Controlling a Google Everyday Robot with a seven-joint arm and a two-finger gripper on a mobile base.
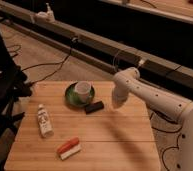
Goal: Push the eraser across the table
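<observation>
One short gap separates the gripper [117, 103] from the eraser [94, 107], which lies on the table [110, 137] just beside the green saucer [71, 98]. You cannot tell whether the gripper is clenched or released. Bring it low against the eraser's near end, then push steadily, angled away from the saucer.
</observation>
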